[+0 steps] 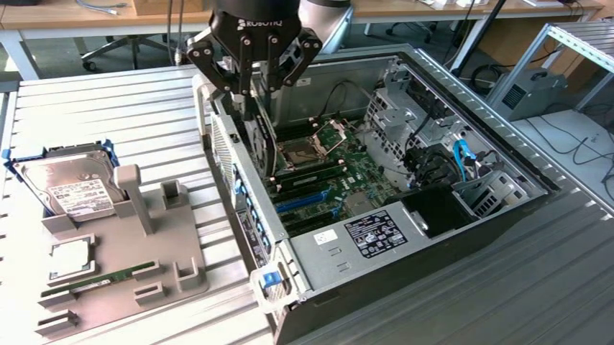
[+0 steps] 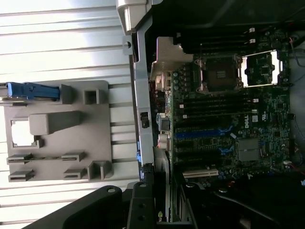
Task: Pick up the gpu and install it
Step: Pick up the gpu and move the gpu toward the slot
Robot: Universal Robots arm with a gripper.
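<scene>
Ribbed metal table (image 1: 115, 108), open computer case (image 1: 537, 180) with motherboard (image 1: 355, 172) inside, fingers (image 1: 230, 79) tight around the upright gpu (image 1: 257, 122) above

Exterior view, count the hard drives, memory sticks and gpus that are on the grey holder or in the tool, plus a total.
hard drive: 1
memory stick: 1
gpu, gripped by the tool: 1
Total: 3

gpu (image 1: 260, 123) black | motherboard (image 1: 357, 172) green — slots (image 1: 305, 200) blue | fixture (image 1: 115, 262) grey | hard drive (image 1: 65, 181) silver
</scene>
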